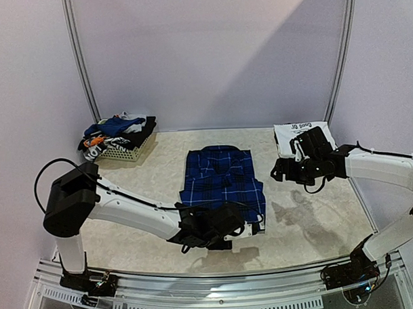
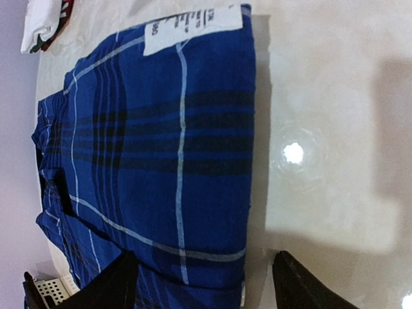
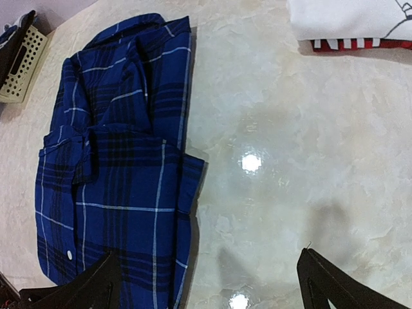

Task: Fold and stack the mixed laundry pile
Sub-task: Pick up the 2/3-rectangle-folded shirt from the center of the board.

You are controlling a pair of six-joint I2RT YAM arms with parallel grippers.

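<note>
My worry is that the left tool [image 2: 206,257], released and straddling the near hem of the folded plaid shirt [image 1: 223,181] mid-surface [image 1: 317,218] with its arm stretched low, snags and drags a fold open, while the right tool [image 3: 207,254] hovers released beside the shirt's right edge.

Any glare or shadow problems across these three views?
Top external: soft arm shadows on the table, and a diagonal light edge across the back wall. Left wrist: a round glare spot on the table beside the plaid shirt; the shirt itself is sharp. Right wrist: two small glare spots on the table with grey shadow patches nearby; the shirt is unaffected.
</note>
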